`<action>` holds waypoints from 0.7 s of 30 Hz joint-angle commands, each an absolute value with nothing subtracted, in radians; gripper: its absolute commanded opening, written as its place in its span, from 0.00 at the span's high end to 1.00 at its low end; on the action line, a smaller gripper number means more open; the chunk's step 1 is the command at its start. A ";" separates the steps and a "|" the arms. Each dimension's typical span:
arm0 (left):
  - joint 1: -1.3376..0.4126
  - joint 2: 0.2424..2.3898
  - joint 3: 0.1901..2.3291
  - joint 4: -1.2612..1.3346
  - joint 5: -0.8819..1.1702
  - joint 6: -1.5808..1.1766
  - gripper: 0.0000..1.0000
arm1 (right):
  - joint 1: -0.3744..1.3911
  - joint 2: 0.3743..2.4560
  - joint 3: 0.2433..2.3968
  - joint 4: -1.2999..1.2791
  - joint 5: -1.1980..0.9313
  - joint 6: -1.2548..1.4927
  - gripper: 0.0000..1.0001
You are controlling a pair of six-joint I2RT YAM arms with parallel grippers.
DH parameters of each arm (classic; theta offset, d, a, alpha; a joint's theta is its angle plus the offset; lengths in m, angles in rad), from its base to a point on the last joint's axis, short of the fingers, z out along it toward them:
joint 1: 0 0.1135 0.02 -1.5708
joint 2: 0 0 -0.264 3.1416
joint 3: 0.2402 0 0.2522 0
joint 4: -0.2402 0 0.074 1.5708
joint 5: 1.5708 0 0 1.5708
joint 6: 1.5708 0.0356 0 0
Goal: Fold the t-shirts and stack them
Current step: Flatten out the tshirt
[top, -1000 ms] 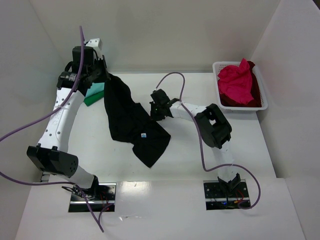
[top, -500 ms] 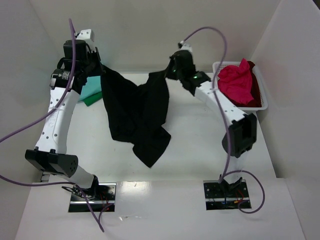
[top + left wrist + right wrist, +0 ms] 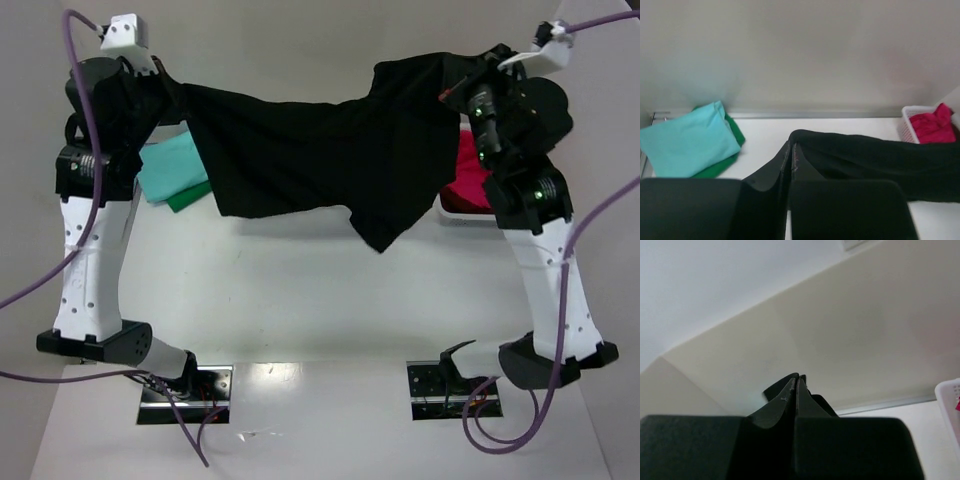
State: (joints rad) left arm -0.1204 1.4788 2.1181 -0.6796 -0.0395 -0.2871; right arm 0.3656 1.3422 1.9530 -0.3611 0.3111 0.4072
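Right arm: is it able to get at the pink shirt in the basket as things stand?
Probably not yet. The right gripper is shut on the black shirt, held stretched in the air with the left gripper. The pink shirt in the basket lies near, but the gripper must let go first.

White lattice basket (image 3: pixel 906 125) at the far right corner of the table (image 3: pixel 300 300), just beside the side wall. Mostly hidden in the top view. Pale walls (image 3: pixel 300 40) on three sides.
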 commanded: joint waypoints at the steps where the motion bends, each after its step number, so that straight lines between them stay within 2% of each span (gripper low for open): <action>1: -0.115 1.373 2.172 -0.618 0.043 -0.290 1.00 | 0.368 1.269 1.988 -0.382 0.354 0.379 0.99; 7: -0.115 1.137 1.999 -0.606 0.133 -0.281 1.00 | 0.368 1.109 1.895 -0.434 0.261 0.411 0.99; 8: -0.115 1.065 1.958 -0.606 0.124 -0.281 1.00 | 0.368 1.027 1.844 -0.434 0.227 0.422 0.99; 14: -0.115 0.745 1.781 -0.541 -0.016 -0.342 1.00 | 0.368 0.850 1.810 -0.483 0.207 0.413 0.99; 17: -0.115 0.637 1.749 -0.532 -0.064 -0.370 1.00 | 0.368 0.836 1.888 -0.537 0.230 0.385 1.00; 21: -0.115 0.604 1.666 -0.496 -0.087 -0.399 1.00 | 0.368 0.883 1.919 -0.557 0.230 0.353 1.00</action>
